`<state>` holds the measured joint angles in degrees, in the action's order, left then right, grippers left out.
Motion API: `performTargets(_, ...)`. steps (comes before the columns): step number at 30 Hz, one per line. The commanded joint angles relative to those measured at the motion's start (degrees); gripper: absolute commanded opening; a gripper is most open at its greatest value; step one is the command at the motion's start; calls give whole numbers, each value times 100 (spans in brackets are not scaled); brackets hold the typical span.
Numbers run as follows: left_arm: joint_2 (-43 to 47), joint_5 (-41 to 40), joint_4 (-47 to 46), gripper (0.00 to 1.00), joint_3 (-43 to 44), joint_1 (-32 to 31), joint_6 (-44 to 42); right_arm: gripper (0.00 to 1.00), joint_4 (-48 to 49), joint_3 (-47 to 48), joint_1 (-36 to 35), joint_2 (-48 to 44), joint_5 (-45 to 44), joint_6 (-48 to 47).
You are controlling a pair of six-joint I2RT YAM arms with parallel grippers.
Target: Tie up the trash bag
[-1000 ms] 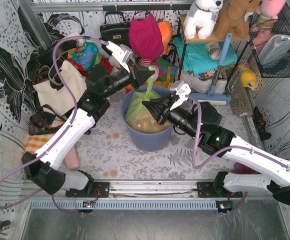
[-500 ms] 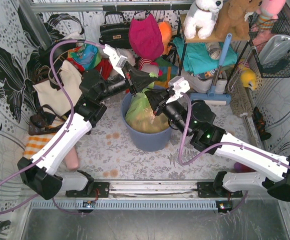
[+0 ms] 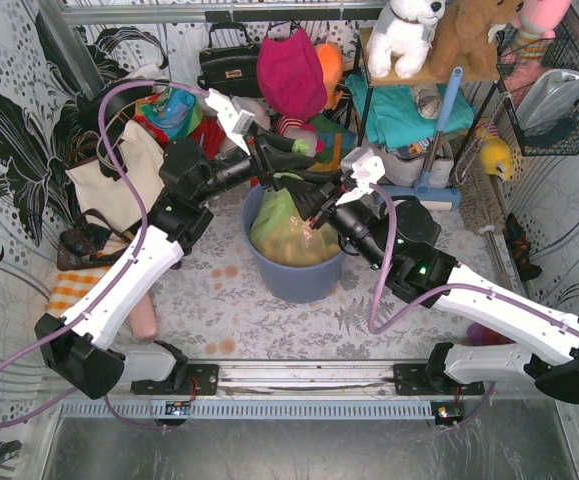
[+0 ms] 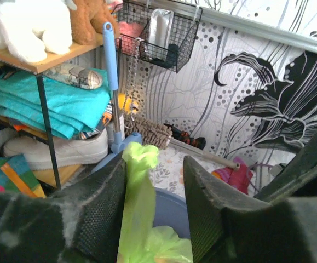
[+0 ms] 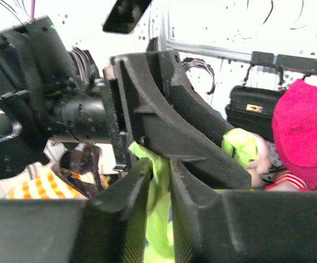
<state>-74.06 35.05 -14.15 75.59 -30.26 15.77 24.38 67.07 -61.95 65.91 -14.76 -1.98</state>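
The bag (image 3: 287, 235) sits in the bin (image 3: 299, 282) at mid desk (image 3: 219, 300), its mouth drawn up into a thin green neck. The left hand (image 3: 307, 165) is open around that neck: in its wrist view the plastic runs up between the fingers, against one and clear of the other. The right hand (image 3: 314, 212) is slightly open around the plastic at about the same height.

The film looks light, limp and slick, and I judge it likely to stretch or tear under a hard pull. The paper (image 3: 294, 248) inside adds little weight. The gathered neck above the fill is the best hold, one hand on each side.

No brand, label or writing can be read.
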Motion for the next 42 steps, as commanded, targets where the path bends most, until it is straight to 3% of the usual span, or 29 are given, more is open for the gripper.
performTargets(1, 85, -117, -162, 59, 65, -24, -93, 37, -67, 390, 4, -201, 446, 38)
performTargets(3, 154, -363, -136, 64, 88, -16, -179, 51, -267, 503, 8, -260, 450, -14)
performTargets(5, 215, -596, -30, 67, 147, -10, -270, 56, -429, 605, 6, -330, 397, -69)
performTargets(16, 930, -2665, 468, 75, 58, 47, -962, 75, -1231, 1190, 100, -434, -1014, -1067)
performTargets(24, 1674, -4563, 679, 78, -756, 63, -1254, 82, -1983, 1021, 1385, -311, -901, -475)
performTargets(28, 2037, -5690, 692, 78, -1443, 70, -1136, 88, -2117, 451, 2202, -368, -677, -89)
performTargets(30, 2198, -6122, 663, 81, -1840, 77, -1078, 96, -2098, 79, 2591, -432, -683, 62)
performTargets(31, 2265, -6313, 648, 87, -2050, 88, -1054, 98, -2054, -151, 2751, -475, -701, 102)
performTargets(32, 2325, -6450, 614, 100, -2258, 112, -1027, 97, -1998, -371, 2903, -513, -703, 158)
performTargets(42, 2464, -7159, 268, 98, -4123, 1049, 98, 97, -1024, -2650, 4449, -587, -1071, 508)
